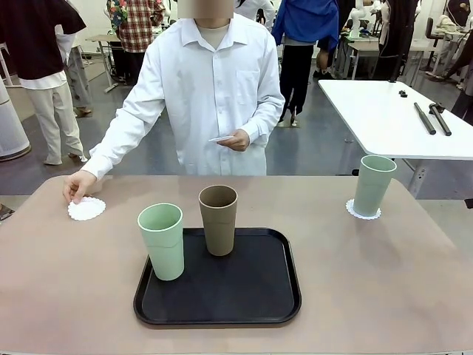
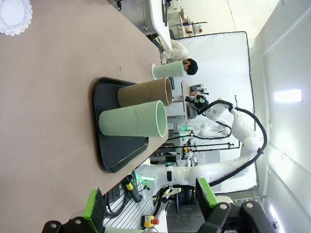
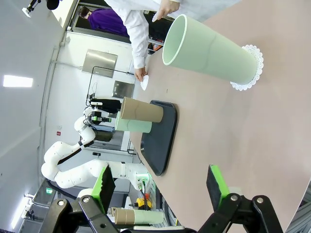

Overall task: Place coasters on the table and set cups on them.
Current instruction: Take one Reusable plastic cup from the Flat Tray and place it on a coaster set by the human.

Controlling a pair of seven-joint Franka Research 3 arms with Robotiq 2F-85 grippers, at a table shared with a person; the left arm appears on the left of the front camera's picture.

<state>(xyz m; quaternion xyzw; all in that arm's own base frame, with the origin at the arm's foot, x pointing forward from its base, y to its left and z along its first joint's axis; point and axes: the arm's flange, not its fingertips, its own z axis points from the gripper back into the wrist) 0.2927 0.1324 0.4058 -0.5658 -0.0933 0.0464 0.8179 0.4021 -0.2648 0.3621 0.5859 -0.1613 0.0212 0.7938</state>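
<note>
well, the coasters first. the first coaster (image 1: 363, 212) lies flat on the table (image 1: 384, 281) at the far right, and the right-hand mint cup (image 1: 374, 185) stands upright on it, with the lacy edge showing around its base. the second coaster (image 1: 86, 208) lies flat at the far left of the table, with nothing on it. the person's near hand (image 1: 77, 186) reaches down to it, fingertips touching its far edge. the third coaster (image 1: 222, 138) is off the table, held flat in the person's other hand (image 1: 238, 140) in front of a white shirt.

the other two cups stand upright on the black tray (image 1: 217, 310), which sits in the middle of the table on my side. the tray mint cup (image 1: 161, 240) is at the tray's left side. the brown cup (image 1: 219, 220) is just behind it and to its right, near the tray's far rim. the two are close but apart.

now my own fingers. my left gripper (image 2: 148, 204) is spread wide with nothing between the green pads, and it hangs off the table's edge, well apart from the tray. my right gripper (image 3: 160, 187) is just as wide and just as empty (the cup on its doily is well ahead of it).

beyond the person stands a white table (image 1: 384, 118) with a few dark tools on it.
</note>
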